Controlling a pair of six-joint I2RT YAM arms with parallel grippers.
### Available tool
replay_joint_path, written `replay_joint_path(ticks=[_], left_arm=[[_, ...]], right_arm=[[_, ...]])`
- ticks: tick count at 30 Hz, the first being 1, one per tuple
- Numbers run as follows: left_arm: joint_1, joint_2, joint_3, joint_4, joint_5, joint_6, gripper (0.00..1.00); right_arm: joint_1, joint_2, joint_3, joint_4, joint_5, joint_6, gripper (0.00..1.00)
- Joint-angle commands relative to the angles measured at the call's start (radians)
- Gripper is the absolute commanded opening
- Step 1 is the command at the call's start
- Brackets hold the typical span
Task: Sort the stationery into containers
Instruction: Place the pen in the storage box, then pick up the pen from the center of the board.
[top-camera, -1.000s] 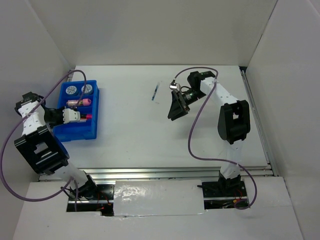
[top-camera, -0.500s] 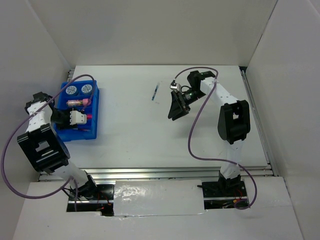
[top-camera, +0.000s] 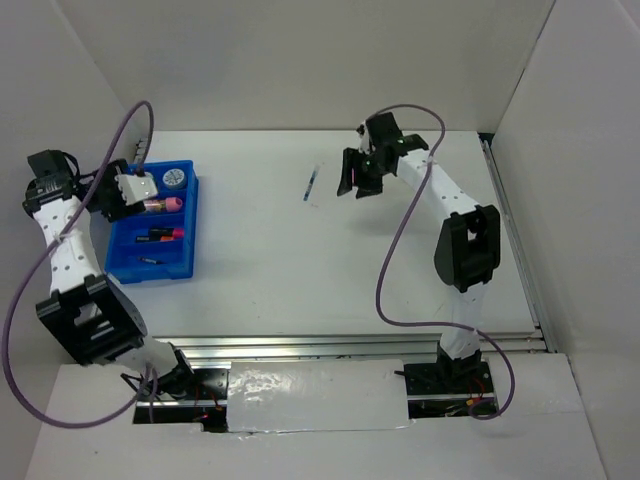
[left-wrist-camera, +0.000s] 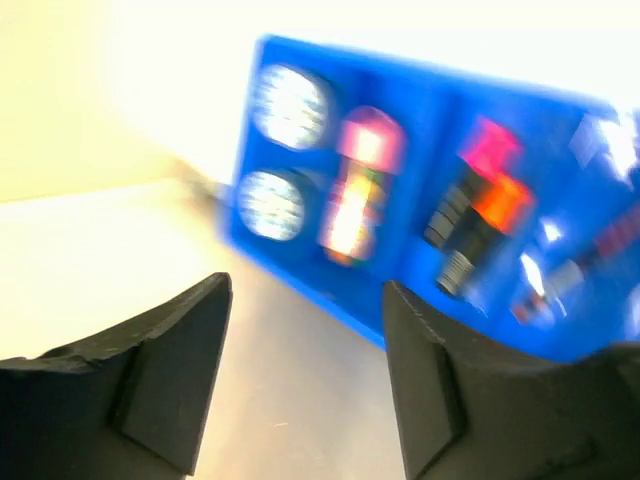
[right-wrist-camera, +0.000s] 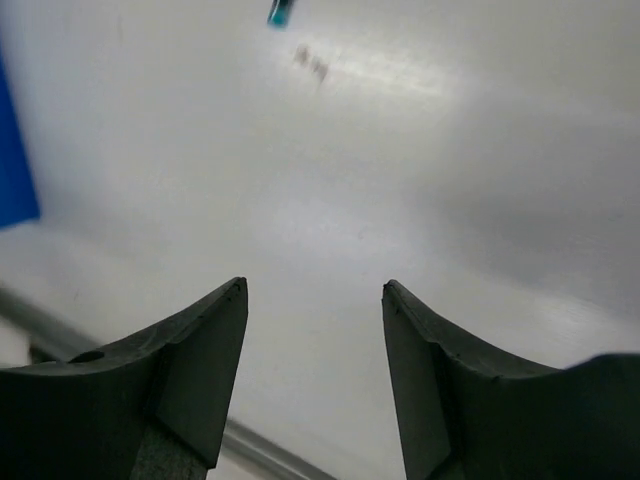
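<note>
Left pincer (left-wrist-camera: 307, 300) spread, empty, over far end of bright blue compartmented plastic tray (top-camera: 190, 250). Right pincer (right-wrist-camera: 314, 300) spread, empty, near thin blue pen (top-camera: 311, 184) loose on white tabletop (top-camera: 300, 260); probably lining up its pickup.

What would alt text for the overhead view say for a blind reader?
Seen from above on a white table, the robot's left gripper, open, hovers over a blue tray holding stationery, while its right gripper, also open, hangs beside a thin blue pen lying loose on the table.

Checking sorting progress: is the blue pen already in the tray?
No, the blue pen lies on the table, apart from the blue tray.
</note>
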Motion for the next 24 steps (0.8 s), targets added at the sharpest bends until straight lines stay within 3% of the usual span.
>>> replay_joint_path(ticks=[1,3,4,7,14,24], left_arm=[[-0.038,-0.159,-0.052,0.228,0.203,-0.451,0.80],[-0.065,-0.266,-0.130,0.456,0.171,-0.593,0.82],[-0.086,-0.298,-0.202,0.510,0.162,-0.676,0.83],[-0.137,-0.413,-0.281,0.633,0.102,-0.831,0.85],[-0.172,-0.478,-0.270,0.551,0.077,-0.962,0.84],[-0.190,-0.503,-0.308,0.535,0.065,-1.044,0.84]], right_arm=[[0.123,0.006,0.222,0.144,0.487,0.144,0.64],[0.158,0.107,0.328,0.118,0.591,0.140,0.66],[0.170,0.140,0.419,0.101,0.636,0.146,0.68],[0.212,0.236,0.462,0.156,0.679,0.169,0.69],[0.272,0.431,0.588,0.193,0.791,0.226,0.72],[0.276,0.484,0.528,0.244,0.807,0.293,0.79]])
